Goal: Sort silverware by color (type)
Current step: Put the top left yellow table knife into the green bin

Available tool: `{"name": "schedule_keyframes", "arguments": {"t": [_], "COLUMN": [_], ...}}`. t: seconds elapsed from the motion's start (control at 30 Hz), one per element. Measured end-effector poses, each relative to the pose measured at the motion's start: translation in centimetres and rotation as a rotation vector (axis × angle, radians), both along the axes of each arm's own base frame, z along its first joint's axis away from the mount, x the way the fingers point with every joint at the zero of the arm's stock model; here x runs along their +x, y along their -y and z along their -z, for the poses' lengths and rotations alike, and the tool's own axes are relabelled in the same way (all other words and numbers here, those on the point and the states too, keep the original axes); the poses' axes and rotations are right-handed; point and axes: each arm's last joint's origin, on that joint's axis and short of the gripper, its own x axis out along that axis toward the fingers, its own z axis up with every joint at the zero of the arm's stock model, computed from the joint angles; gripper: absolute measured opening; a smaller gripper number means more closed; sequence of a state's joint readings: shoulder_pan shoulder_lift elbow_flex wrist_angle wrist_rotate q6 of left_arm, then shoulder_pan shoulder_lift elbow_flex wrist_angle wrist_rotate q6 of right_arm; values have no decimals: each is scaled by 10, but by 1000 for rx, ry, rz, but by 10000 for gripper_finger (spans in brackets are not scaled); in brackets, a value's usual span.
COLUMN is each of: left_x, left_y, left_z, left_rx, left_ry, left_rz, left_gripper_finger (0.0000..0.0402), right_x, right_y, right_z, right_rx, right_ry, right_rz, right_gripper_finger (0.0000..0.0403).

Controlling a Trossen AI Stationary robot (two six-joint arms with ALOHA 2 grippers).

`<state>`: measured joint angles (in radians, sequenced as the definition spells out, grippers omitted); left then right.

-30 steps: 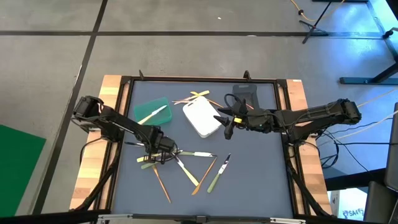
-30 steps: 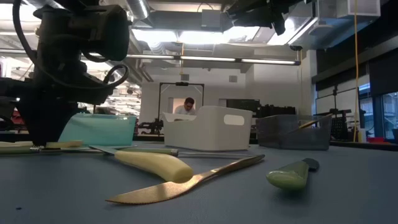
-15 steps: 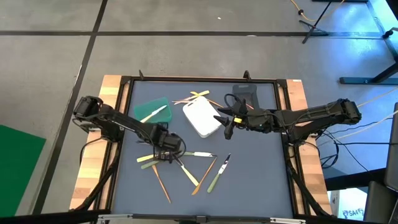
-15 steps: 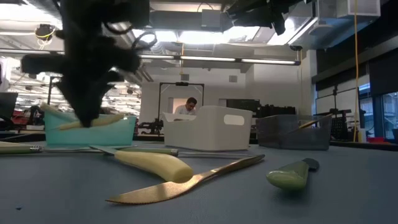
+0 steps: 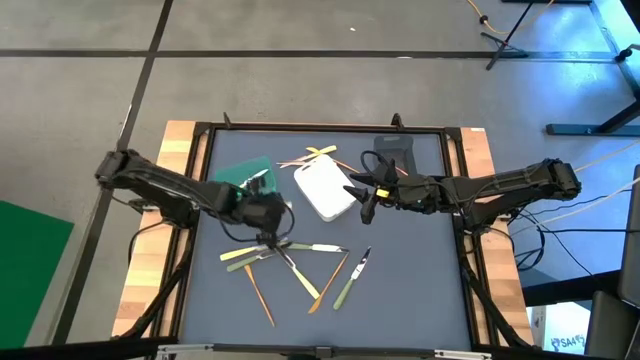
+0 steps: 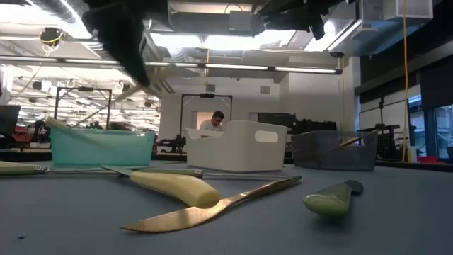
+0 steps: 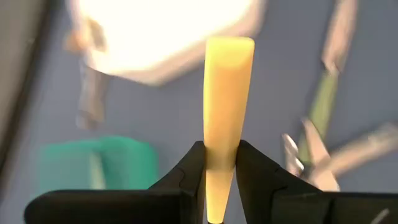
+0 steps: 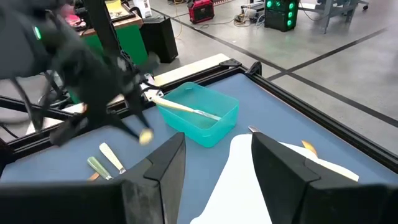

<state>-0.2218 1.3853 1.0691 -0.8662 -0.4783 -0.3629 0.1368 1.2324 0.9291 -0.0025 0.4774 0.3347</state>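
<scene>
Since a second ago your left gripper (image 5: 262, 212) has lifted off the pile of silverware (image 5: 295, 262) and swung toward the green bin (image 5: 232, 172); it now hangs above the bin's near corner, clear of the table (image 5: 420, 280).

Left gripper: closed on a pale yellow utensil (image 7: 226, 118), pinched low on the handle, the rest standing out past the fingertips (image 7: 189, 168). You see the same piece as a small yellow tip under that arm in the right wrist view (image 8: 145, 137).

Green bin: just beneath and behind the left gripper; one pale utensil (image 8: 186, 108) lies in it, slanted across.

Silverware on the table: loose scatter in front of the left gripper, yellow, green, orange-brown and silver pieces crossing one another.

Right gripper (image 5: 364, 208): fingers parted, nothing between them, hovering beside the white bin (image 5: 324, 188).

Grey bin (image 5: 397, 152): behind the right gripper.

Person (image 6: 214, 122): in the room beyond the table.
</scene>
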Motion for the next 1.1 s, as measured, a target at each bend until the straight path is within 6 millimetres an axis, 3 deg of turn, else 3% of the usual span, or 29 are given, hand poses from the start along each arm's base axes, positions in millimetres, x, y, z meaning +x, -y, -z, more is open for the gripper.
{"name": "schedule_keyframes", "arguments": {"t": [0.2, 0.4, 0.63, 0.83, 1.1], "left_x": [-28, -51, -67, -72, -74], "left_y": [-12, -22, -28, -31, -35], "left_z": [-41, -64, -42, -17, 12], "left_rx": [174, 317, 409, 520, 469], "left_ry": [228, 359, 416, 620, 944], "left_rz": [-117, -229, -379, -595, -846], "left_gripper_finger": [60, 60, 60, 60, 60], "right_x": [0, 0, 0, 0, 0], "right_y": [0, 0, 0, 0, 0], "right_z": [0, 0, 0, 0, 0], "right_rx": [0, 0, 0, 0, 0], "right_ry": [0, 0, 0, 0, 0], "right_rz": [0, 0, 0, 0, 0], "right_gripper_finger": [172, 172, 172, 172, 172]}}
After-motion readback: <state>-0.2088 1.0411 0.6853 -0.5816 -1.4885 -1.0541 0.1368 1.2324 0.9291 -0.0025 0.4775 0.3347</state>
